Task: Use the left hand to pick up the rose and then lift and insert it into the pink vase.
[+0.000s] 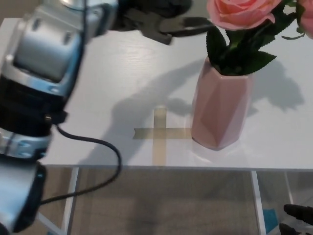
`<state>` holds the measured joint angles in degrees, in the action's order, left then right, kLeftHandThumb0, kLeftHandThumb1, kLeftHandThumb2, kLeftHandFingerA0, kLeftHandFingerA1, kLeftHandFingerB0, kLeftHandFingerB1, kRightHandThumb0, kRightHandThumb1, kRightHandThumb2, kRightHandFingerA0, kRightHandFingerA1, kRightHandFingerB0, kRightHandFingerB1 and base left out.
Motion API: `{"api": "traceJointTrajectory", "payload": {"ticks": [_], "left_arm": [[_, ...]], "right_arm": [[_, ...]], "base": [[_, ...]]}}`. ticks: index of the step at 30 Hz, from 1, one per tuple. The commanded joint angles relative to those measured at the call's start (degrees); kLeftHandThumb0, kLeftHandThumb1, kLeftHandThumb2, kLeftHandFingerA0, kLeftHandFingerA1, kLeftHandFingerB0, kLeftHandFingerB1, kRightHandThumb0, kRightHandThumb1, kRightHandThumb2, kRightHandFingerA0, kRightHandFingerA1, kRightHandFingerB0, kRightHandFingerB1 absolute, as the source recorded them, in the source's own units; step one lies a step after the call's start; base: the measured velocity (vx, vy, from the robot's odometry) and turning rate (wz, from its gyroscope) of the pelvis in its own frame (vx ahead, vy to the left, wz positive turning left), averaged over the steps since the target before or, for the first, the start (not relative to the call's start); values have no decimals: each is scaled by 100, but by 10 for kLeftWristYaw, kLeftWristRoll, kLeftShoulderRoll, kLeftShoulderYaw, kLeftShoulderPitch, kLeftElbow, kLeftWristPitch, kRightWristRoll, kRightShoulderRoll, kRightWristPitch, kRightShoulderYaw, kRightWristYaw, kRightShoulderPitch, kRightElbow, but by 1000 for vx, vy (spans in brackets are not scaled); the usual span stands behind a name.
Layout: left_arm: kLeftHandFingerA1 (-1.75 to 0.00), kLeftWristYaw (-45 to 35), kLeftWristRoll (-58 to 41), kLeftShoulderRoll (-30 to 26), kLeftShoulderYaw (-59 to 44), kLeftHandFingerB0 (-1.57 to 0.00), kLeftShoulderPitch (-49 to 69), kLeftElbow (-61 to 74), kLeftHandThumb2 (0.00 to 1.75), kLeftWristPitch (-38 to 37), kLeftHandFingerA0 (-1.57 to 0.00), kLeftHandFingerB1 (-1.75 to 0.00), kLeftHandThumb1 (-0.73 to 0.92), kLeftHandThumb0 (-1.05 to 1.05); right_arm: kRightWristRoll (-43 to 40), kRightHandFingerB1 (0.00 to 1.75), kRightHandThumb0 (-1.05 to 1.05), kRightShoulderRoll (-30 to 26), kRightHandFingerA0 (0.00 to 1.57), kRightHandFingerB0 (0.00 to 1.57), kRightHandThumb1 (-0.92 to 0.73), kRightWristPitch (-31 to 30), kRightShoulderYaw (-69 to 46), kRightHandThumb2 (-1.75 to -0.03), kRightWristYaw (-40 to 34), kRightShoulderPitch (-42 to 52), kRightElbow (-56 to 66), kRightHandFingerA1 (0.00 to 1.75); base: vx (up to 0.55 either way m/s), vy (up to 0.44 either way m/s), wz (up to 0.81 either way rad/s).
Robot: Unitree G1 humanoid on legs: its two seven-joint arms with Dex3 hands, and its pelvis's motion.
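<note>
One Rose Seated in the Pink Vase

One pink rose (242,12) stands in the pink vase (222,105), its bloom above the mouth and its dark green leaves spreading over the rim; the stem goes down inside and cannot be seen. A second pink bloom (307,22) shows at the picture's right edge, cut off, and whether it shares the vase cannot be told.

The left hand (161,22) hangs just left of the bloom, blurred, with its dark fingers apart and nothing between them; it is beside the flower, not touching it as far as the blur allows.

The rose looks light and soft: petals that would bruise or crush under a squeeze, leaves that bend, and a thin stem that is the only sensible place to take hold (high on the stalk, just under the bloom). The vase is faceted, narrow at the mouth and upright on the white worktop (73,132), just right of a cross of tape (160,133). Being tall and slim, it could probably tip if the stem or leaves were dragged sideways.

The right hand shows only its dark fingers, at the bottom right corner. By how things lie, the insertion appears done.
</note>
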<state>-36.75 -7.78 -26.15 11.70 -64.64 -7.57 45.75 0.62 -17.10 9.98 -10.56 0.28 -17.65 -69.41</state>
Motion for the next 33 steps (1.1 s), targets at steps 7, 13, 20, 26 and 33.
{"api": "traceJointTrajectory", "payload": {"ticks": [7, 13, 20, 26, 33], "left_arm": [[0, -156, -9, -117, 7, 0, -12, -31, 56, -66, 0, 0, 47, -82], [0, -164, -14, -184, -33, 0, 55, 29, 81, -89, 0, -1, 43, -75], [-10, -52, -40, -122, -246, 0, 371, 264, 79, -148, -4, -4, 43, -71], [-51, -46, -44, -25, -368, -9, 599, 388, 88, -238, -11, -49, 29, -27], [-39, -108, -116, 41, -456, -52, 747, 408, 54, -250, -44, -38, 47, -42]], "right_arm": [[-1, 47, -19, -5, 63, 56, -62, -8, 1, -58, 1, 6, -7, 51], [0, 47, -19, -4, 62, 55, -61, -6, 2, -57, 0, 11, -6, 51], [-2, 47, -19, -6, 62, 55, -61, -3, 0, -57, 0, 24, -9, 51], [1, 47, -19, -3, 63, 56, -61, -4, 2, -57, -2, 40, -19, 51], [4, 47, -19, 0, 65, 56, -61, -3, 5, -57, -9, 58, -19, 52]], "base": [[0, 0, 0], [0, 0, 0], [0, 0, 0], [0, 0, 0], [0, 0, 0]]}}
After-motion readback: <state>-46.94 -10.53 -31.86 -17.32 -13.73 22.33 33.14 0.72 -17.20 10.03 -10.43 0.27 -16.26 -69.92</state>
